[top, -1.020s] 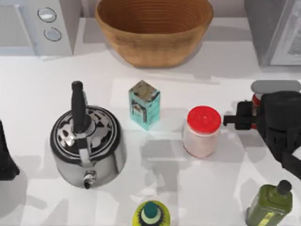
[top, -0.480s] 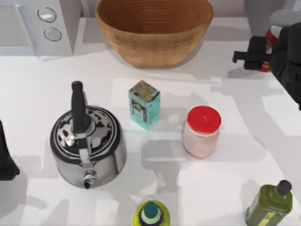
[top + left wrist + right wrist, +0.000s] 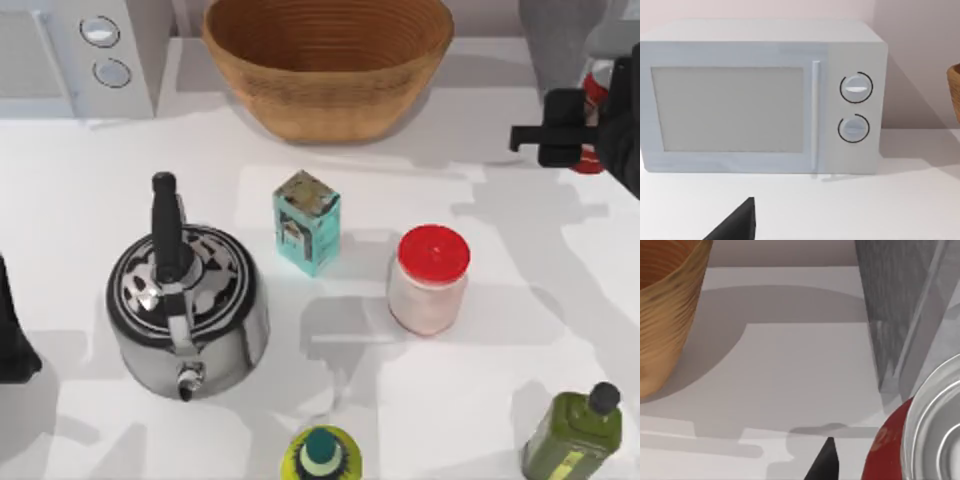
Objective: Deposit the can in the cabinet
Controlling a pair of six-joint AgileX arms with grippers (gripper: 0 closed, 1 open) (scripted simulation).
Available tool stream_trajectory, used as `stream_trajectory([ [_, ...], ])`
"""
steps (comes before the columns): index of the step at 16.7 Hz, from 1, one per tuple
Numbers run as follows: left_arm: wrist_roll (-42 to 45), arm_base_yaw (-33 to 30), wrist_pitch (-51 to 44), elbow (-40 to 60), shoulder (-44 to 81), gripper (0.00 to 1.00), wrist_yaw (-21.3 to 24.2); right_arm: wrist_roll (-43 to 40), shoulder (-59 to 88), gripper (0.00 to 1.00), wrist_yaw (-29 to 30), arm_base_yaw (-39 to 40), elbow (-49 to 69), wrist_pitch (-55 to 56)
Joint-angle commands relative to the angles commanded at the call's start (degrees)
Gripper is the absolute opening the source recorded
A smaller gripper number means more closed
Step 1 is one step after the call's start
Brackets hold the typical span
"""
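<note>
White desk below, my right gripper (image 3: pixel 585 130) holds its jaws clamped on the can (image 3: pixel 598 85) beside the cabinet (image 3: pixel 900 300), deposit not yet made.

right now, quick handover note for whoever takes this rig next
Right gripper: shut on the small red can with a silver top, held off the table at the top view's far right, beside the dark grey cabinet.
Left gripper: parked at the table's left edge, facing the white microwave.
Done: can picked up and carried to the cabinet.
Left: get it inside and release.
</note>
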Motion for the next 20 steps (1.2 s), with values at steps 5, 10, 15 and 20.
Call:
stream_trajectory([
  [5,0.0,0.0,0.0,0.0,0.0,1.0,0.0,0.1,0.2,0.0,-0.1,-0.3,0.1,0.1],
  [10,0.0,0.0,0.0,0.0,0.0,1.0,0.0,-1.1,-9.2,0.0,-1.5,-3.8,-5.5,-0.4],
  [15,0.0,0.0,0.0,0.0,0.0,1.0,0.0,-4.1,-33.4,0.0,-5.8,-10.3,-18.1,-1.8],
  [20,0.0,0.0,0.0,0.0,0.0,1.0,0.0,-7.9,-63.0,0.0,-12.5,-16.5,-33.1,-3.5],
])
